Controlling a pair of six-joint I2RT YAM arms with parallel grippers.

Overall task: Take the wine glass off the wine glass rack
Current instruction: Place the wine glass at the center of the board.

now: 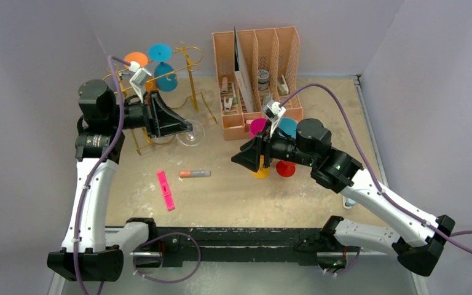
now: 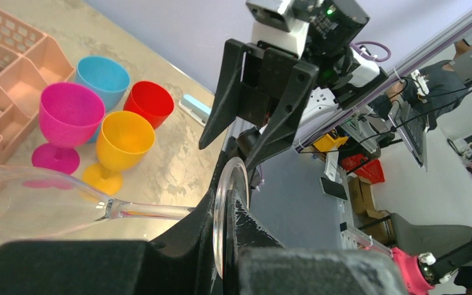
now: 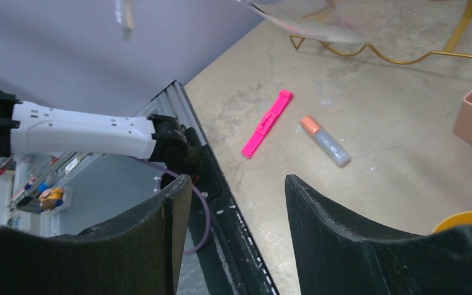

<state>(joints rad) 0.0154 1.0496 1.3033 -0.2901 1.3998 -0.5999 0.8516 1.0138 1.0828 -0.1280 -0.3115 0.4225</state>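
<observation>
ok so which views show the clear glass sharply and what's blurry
Left wrist: wine glass stem and foot crisp, bowl nearly see-through, the near fingers blurred. Right wrist: glass a pale smear at the top edge, pink clip sharp. Top external: glass only a faint outline above the table.

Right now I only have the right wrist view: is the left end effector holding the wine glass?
Observer: Yes, the left end effector is shut on the foot of the clear wine glass, held upside down.
Operator: What hangs on the rack?
Observer: An orange glass and a blue glass hang on the wine glass rack.
Operator: Anything beside my end effector?
Observer: A pink goblet, blue goblet, yellow goblet and red goblet stand by the right end effector.
</observation>
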